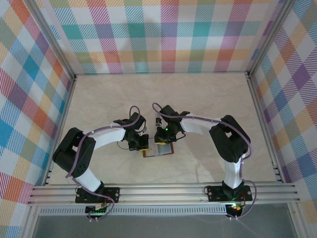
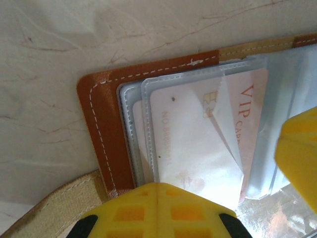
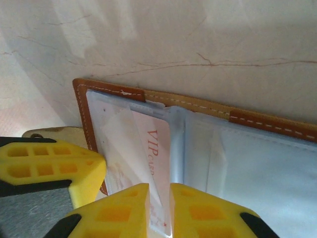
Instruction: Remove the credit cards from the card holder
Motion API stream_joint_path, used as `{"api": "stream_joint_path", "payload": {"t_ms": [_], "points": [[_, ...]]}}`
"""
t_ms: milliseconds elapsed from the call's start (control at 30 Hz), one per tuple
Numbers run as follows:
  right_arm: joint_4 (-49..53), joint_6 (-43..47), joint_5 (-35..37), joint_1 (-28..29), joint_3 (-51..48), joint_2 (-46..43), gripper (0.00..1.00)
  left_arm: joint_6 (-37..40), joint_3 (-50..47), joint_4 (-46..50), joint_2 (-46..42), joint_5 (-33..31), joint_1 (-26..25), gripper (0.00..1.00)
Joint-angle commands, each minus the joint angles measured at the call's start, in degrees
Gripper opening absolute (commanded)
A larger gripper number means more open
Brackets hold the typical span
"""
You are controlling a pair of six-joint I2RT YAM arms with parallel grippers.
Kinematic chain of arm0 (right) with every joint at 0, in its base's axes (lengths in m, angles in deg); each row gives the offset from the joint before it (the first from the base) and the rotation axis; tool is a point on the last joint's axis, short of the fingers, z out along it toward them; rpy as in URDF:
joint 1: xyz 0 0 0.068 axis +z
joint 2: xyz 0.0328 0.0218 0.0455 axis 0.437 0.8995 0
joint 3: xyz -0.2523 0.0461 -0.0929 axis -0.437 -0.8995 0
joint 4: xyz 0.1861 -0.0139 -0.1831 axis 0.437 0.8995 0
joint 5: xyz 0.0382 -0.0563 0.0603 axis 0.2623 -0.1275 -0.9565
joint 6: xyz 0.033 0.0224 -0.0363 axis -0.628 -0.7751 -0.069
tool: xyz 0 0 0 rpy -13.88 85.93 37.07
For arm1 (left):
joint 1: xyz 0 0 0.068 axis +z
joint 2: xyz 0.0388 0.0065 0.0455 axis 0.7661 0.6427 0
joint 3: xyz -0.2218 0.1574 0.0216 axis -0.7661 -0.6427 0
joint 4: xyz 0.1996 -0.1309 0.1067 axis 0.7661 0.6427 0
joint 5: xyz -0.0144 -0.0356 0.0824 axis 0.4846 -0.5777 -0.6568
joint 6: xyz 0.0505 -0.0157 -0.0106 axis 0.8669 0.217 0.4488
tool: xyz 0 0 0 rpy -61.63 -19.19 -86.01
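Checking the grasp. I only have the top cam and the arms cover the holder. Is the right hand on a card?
Observer: On the right wrist cam, a pale card marked VIP sits between the fingers of the right hand. I can't tell whether it is clamped.
Operator: Left hand?
Observer: The left hand is shut, fingers together, at the left end of the open holder.
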Motion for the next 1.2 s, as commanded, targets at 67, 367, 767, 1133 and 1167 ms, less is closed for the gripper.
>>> {"api": "stream_joint_path", "payload": {"t_ms": [67, 367, 767, 1133, 1167], "points": [[-3.1, -0.4, -3.2, -0.2, -0.9, 1.5, 0.19, 0.9, 0.6, 2.6, 1.9, -2.7, -0.4, 0.03], [-2.5, -0.3, -1.8, -0.4, -1.1, 2.5, 0.19, 0.8, 0.3, 2.8, 2.5, -2.8, -0.7, 0.03], [1.6, 0.4, 3.7, -0.4, -1.3, 0.6, 0.20, 0.8, 0.5, 3.0, 2.8, -3.0, -0.8, 0.03], [1.5, -0.1, 3.3, -0.4, -1.8, -2.3, 0.23, 0.8, 0.6, 3.2, 3.0, -3.0, -0.9, 0.03], [1.2, -0.2, 3.2, -0.4, -2.0, -2.7, 0.24, 0.8, 0.7, 3.2, 3.1, -3.0, -0.9, 0.03]]}}
